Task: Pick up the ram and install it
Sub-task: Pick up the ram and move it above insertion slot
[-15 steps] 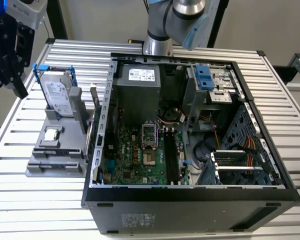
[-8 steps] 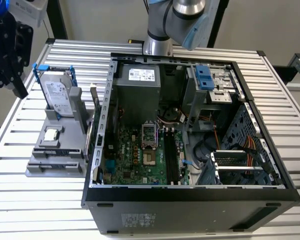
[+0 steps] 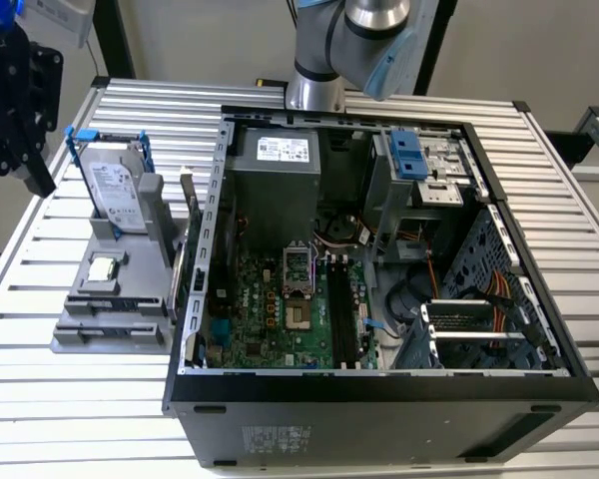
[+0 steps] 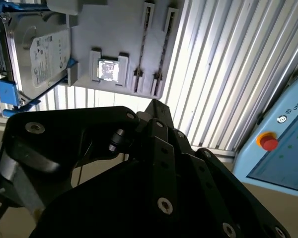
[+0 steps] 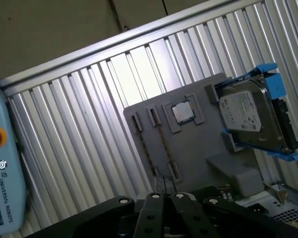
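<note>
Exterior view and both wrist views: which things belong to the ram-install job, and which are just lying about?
Job in hand:
- gripper
- open computer case
- motherboard inside the case

Lying about:
- hard drive in its blue bracket
- processor chip on the gray holder
- control pendant with red button

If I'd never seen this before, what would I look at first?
Probably the big open computer case in the middle of the exterior view, with its green motherboard showing inside. Next comes the silver hard drive in blue brackets, standing on the grey holder at the exterior view's left. A small square processor chip lies there too.
</note>
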### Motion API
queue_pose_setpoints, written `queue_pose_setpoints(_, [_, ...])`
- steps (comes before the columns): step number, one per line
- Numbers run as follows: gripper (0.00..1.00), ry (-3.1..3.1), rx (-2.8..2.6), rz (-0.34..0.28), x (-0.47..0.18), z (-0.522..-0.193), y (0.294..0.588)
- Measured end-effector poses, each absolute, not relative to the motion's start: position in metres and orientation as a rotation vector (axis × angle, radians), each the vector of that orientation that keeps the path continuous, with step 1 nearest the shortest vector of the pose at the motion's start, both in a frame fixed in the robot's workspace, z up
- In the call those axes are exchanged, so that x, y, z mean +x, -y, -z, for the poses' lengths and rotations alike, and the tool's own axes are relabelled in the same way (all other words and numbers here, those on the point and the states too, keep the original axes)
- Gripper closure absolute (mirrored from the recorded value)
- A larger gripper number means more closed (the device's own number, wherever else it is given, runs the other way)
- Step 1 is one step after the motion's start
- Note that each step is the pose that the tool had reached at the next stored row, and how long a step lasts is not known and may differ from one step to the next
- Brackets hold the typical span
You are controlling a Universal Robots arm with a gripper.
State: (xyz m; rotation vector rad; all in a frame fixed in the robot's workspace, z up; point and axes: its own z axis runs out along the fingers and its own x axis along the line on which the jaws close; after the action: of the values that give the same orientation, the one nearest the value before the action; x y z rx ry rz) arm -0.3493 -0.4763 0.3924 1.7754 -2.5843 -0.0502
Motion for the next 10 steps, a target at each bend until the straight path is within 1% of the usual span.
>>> queue_pose_setpoints(10, [1.00, 2.496, 1.896, 0.050, -0.3493, -0.3924, 0.4763])
